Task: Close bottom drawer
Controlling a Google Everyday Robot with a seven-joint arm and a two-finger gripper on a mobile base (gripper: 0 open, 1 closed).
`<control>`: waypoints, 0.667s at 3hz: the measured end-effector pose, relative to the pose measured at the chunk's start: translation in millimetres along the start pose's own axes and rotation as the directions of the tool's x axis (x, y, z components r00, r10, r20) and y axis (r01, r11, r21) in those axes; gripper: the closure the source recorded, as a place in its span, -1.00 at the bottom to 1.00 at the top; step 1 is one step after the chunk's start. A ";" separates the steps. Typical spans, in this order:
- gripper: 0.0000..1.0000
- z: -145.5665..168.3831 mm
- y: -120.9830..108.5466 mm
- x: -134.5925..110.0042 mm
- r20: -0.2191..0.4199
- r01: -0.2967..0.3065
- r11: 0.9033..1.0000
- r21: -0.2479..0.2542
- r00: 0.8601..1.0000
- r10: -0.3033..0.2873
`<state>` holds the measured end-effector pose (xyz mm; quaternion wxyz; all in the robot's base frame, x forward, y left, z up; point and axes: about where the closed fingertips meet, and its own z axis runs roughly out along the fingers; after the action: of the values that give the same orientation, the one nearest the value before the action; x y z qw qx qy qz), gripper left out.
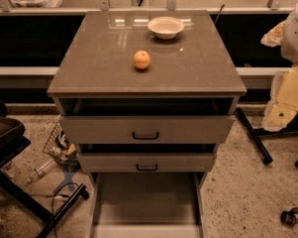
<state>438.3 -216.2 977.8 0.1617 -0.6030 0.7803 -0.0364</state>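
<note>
The bottom drawer (146, 205) is the lowest and narrowest one of the taupe-grey cabinet (89, 68). It is pulled far out towards me. Its long shallow tray looks empty, and its flat front (146, 231) lies at the bottom edge of the view, with the handle cut off. The mid-width drawer (146, 161) above it and the widest top drawer (146, 129) are each pulled out a little, black handles showing. My gripper is in view at the upper right edge. A cream shape (291, 88) below it may be part of my arm.
An orange (142, 59) and a white bowl (166, 27) sit on the cabinet top. Black chair legs and castors (255, 138) stand on the speckled floor to the right. A black stand (20, 187), cables and a wire basket (59, 143) lie to the left.
</note>
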 end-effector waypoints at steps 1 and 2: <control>-1.00 0.0 -0.1 0.3 0.008 -0.003 1.000 0.010 1.000 0.002; -1.00 15.5 4.4 7.0 0.036 0.000 1.000 0.024 0.999 0.000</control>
<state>437.2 -219.6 960.6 0.1831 -0.6016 0.7767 -0.0348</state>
